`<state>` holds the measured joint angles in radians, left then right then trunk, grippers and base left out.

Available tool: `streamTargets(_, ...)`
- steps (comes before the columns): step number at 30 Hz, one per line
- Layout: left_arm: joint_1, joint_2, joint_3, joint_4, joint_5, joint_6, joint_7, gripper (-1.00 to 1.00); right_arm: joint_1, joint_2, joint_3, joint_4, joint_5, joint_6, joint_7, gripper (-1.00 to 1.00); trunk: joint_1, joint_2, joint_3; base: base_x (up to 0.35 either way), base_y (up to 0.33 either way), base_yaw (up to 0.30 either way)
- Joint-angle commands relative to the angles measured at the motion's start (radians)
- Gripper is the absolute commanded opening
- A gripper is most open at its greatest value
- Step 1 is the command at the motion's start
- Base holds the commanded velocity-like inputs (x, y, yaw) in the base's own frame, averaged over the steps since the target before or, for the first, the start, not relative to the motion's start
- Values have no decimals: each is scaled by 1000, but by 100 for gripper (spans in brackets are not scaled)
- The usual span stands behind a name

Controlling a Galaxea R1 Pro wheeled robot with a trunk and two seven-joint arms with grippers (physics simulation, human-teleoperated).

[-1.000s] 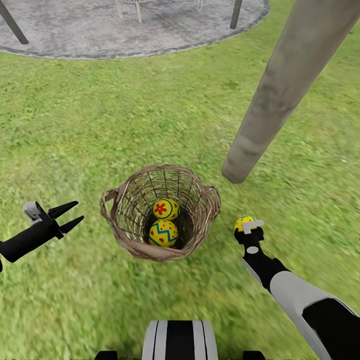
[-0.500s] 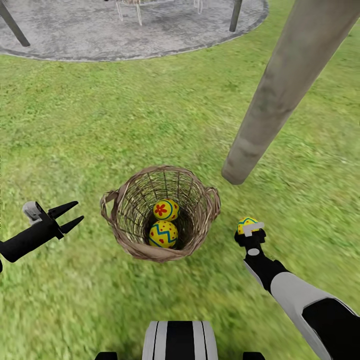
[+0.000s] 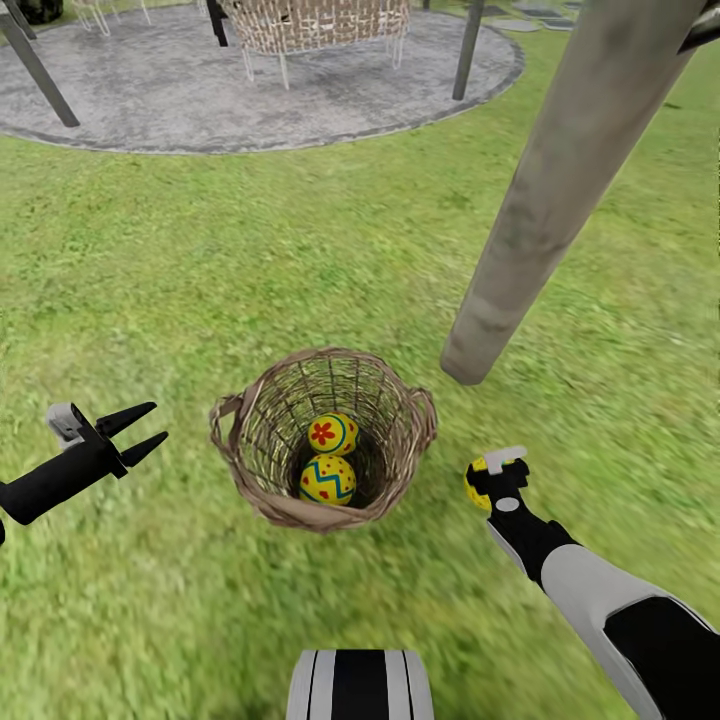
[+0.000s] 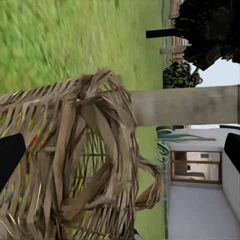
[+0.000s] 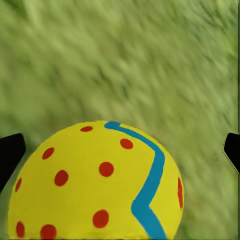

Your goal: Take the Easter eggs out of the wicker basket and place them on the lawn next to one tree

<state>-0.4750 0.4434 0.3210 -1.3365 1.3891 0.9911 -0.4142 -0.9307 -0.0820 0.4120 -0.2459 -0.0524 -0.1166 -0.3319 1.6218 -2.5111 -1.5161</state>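
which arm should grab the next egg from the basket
Probably the left. The left gripper is open and empty beside the wicker basket, while the right gripper has just let go of an egg.

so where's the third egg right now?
Below the right gripper's open fingers, at the lawn just right of the wicker basket in the head view, short of the tree. The third egg is also seen from the right wrist.

Head camera tilted up; right hand [image 3: 487,478] opened, letting go of the egg [image 3: 477,482], egg now largely hidden
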Motion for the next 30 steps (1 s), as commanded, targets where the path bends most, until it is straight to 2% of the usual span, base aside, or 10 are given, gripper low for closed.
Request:
streamTargets(1, 0, 0, 1, 0, -5, 4, -6, 100, 0, -1, 7, 0, -6, -3, -4, 100, -1, 0, 3, 0, 0, 0)
streamTargets(30, -1, -1, -6, 0, -5, 4, -3, 100, 0, -1, 6, -3, -6, 10, -11, 100, -14, 7, 116, 0, 0, 0)
